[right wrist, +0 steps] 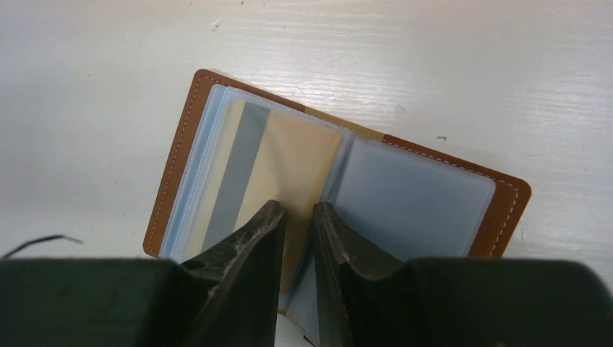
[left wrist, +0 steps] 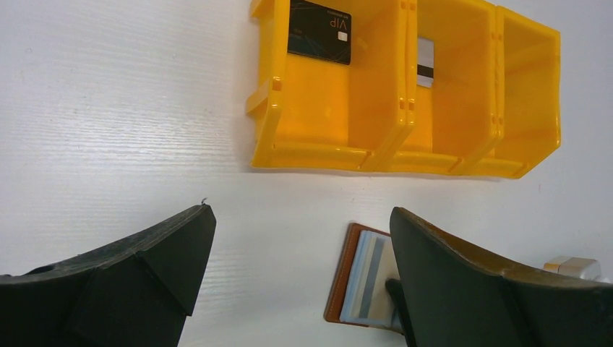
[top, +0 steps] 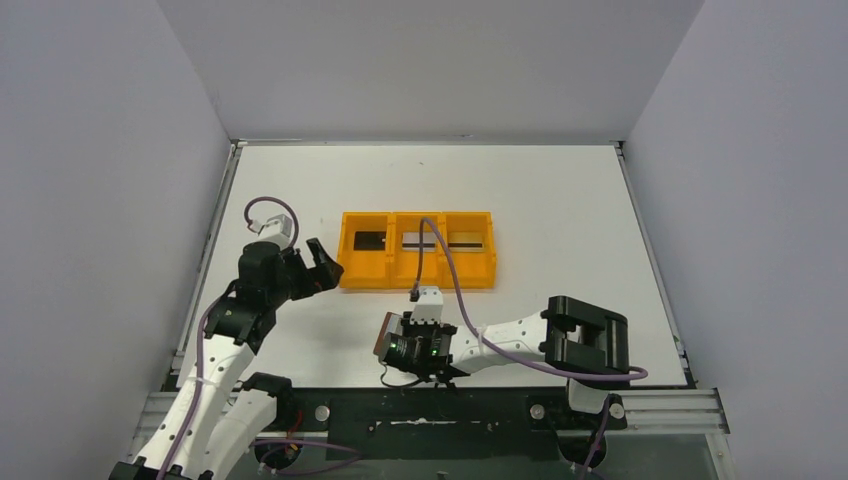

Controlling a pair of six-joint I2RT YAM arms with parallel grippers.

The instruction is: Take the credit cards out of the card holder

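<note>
Currently, main risk: card holder [right wrist: 412,199] is lying loose on bench [right wrist: 108,87], and left gripper [left wrist: 302,213] is hanging wide open and empty, pinning nothing. If pocket sleeve is getting pinched too, holder is likely lifting or dragging with pull. Right gripper [right wrist: 298,208] jaws are nearly together, straddling near edge of tan card [right wrist: 289,163]; cannot tell whether clamping yet.

Holder is lying open flat directly beneath right gripper, long axis running crosswise, skewed. Card is pointing along fingers, long axis leaning slightly right.

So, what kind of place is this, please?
Probably a robot test cell in a lab: a white table boxed in by plain grey panels, with the left arm and right arm mounted at its near edge.
</note>
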